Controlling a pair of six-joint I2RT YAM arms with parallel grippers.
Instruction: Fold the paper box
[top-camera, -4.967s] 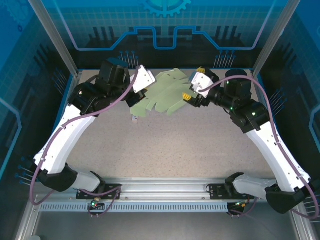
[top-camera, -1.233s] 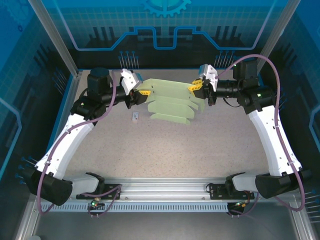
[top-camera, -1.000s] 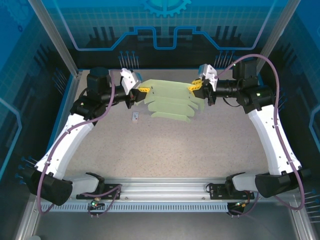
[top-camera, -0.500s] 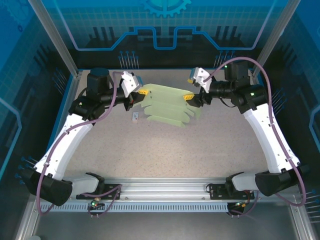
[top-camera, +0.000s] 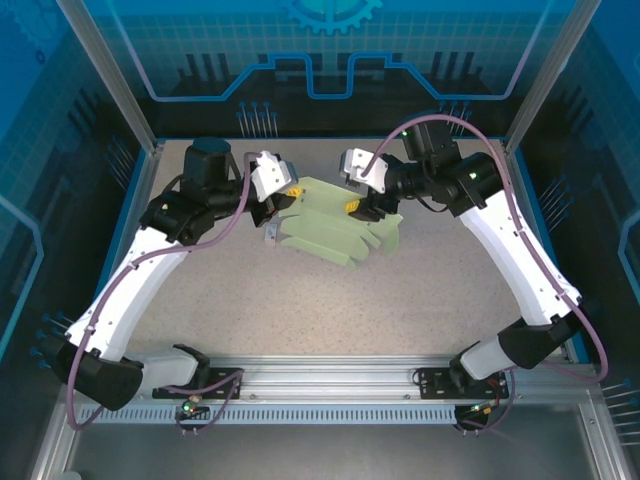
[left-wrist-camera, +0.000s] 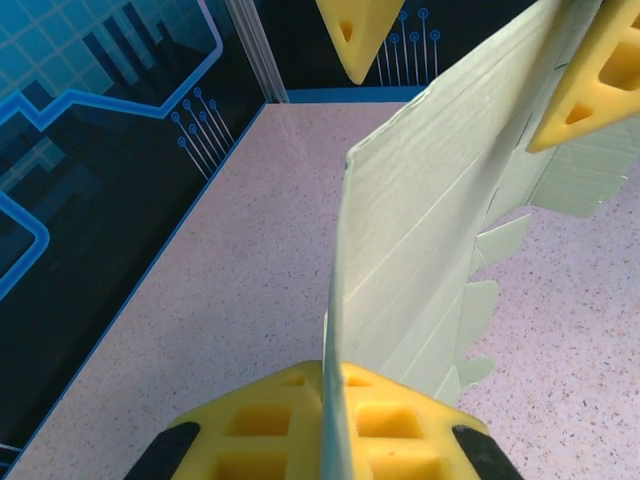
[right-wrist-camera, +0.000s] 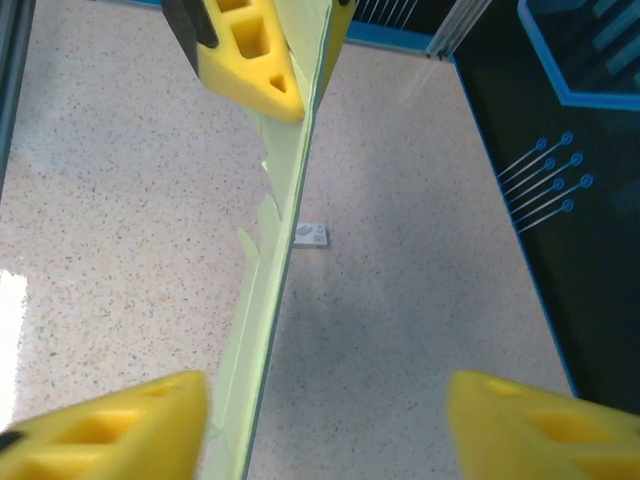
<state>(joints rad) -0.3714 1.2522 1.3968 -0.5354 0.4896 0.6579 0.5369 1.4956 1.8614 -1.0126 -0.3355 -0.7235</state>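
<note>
Paper box (top-camera: 335, 228): unfolded mint card sheet with creased panels, tabbed edge lowest. It is held roughly upright and edge-on to both wrist cameras, over the rear middle of the table (top-camera: 400, 310). Cannot tell whether the tabs touch the surface.

Left gripper (left-wrist-camera: 328, 405): yellow fingers clamped tight on the sheet's left edge. This looks like the only firm hold.

Right gripper (top-camera: 358, 207): fingers spread wide and straddling the sheet near its right end. In the right wrist view the card runs close beside one finger and well clear of the other. Nothing is gripped.

Risks (judgement):
- With a single pinch at one end, thin card may sag or swing, so the straddling fingers could close on the wrong panel or off a crease.
- A skewed close would buckle a panel or bend a tab.
- Pulling against the left clamp could tear the edge.

Room:
- Small white tag (right-wrist-camera: 310, 235) lies just beside the sheet's foot, liable to be swept.
- Back wall (top-camera: 320, 140) is near behind both wrists.
- Open table toward the near side is the better direction to work.
</note>
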